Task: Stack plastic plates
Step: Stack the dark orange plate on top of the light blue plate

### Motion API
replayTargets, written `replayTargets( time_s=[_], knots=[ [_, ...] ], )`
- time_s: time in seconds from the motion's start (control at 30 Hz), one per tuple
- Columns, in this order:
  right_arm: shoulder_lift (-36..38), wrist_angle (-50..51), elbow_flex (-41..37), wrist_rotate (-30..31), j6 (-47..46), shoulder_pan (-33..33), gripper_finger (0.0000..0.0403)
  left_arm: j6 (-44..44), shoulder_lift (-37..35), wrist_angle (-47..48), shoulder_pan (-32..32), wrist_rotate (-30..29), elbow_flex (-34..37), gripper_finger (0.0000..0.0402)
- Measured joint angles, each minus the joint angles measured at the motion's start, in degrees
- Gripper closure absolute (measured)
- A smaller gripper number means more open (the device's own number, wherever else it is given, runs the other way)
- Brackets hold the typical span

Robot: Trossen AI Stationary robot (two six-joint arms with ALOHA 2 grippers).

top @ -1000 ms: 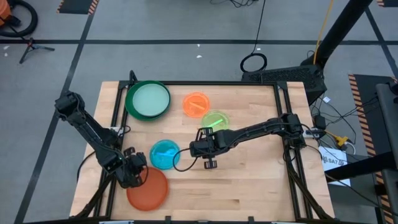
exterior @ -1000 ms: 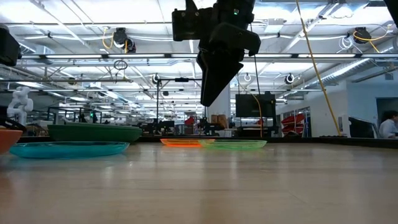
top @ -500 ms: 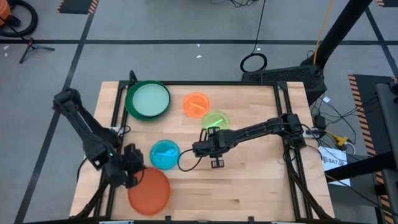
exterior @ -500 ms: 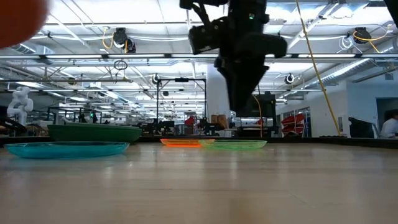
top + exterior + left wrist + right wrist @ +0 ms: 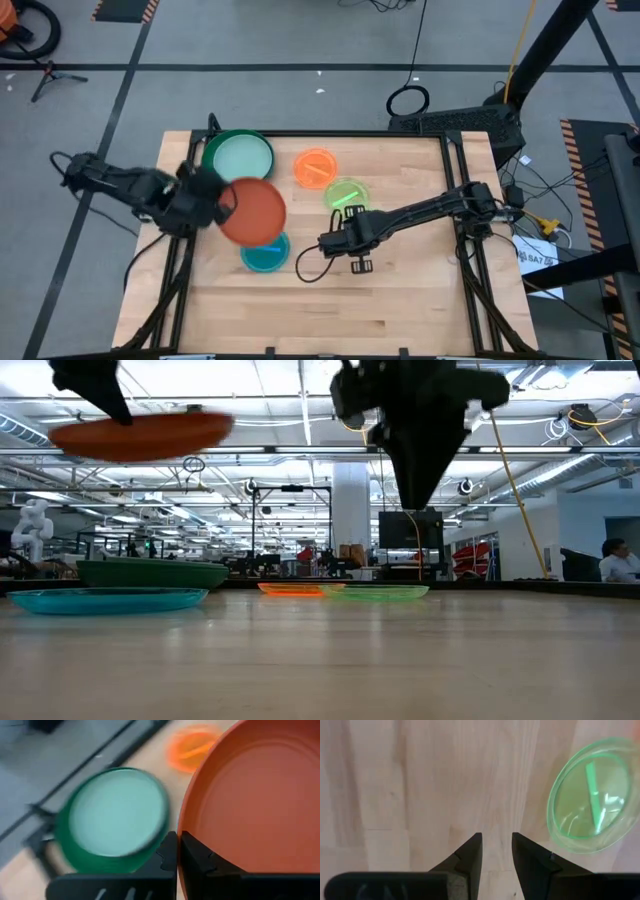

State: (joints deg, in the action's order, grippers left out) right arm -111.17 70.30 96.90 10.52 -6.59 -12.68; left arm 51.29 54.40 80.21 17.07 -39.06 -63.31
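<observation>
The left gripper (image 5: 212, 200), clamped on the rim of the round red-orange plastic plate (image 5: 252, 211), carries it at centre-left of the high view, near the pale mint plate in the dark green plate (image 5: 238, 160). That edge-only pinch could let it tilt or slip, landing askew on the cyan blue plate (image 5: 266, 257). The right gripper (image 5: 345, 243), fingers apart and empty, hovers mid-frame beside the lime green plate (image 5: 346, 192).

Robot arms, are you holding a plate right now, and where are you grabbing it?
The left gripper is shut on the rim of the red-orange plate, carrying it in the air. The right gripper is open over the bare table, holding nothing.
</observation>
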Motion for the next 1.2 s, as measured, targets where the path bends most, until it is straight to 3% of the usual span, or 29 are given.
replayTargets(
  time_s=[0.27,0.47,0.67,0.8,1.03,1.2],
  knots=[
    [6.0,-4.99,0.04,0.27,1.4,-0.31,0.0303,-24.35,1.76,-10.0,-28.0,1.71,0.0,0.0394],
    [7.5,-5.8,0.04,0.19,1.47,-0.36,0.0303,-41.14,7.38,-16.48,-46.76,10.72,0.0,0.0394],
    [7.43,-5.81,0.04,0.18,1.31,-0.36,0.0303,-50.81,13.62,-20.09,-61.8,18.63,0.03,0.0394],
    [7.43,-5.81,0.04,0.18,1.29,-0.36,0.0303,-54.83,17.06,-23.33,-68.45,24.74,0.04,0.0394],
    [7.43,-5.81,0.04,0.16,0.81,-0.36,0.0303,-57.48,21.61,-23.55,-74.44,25.32,0.04,0.0394],
    [7.43,-5.83,0.04,0.16,0.81,-0.36,0.0303,-58.46,22.37,-23.72,-75.74,25.32,0.04,0.0368]
  ],
)
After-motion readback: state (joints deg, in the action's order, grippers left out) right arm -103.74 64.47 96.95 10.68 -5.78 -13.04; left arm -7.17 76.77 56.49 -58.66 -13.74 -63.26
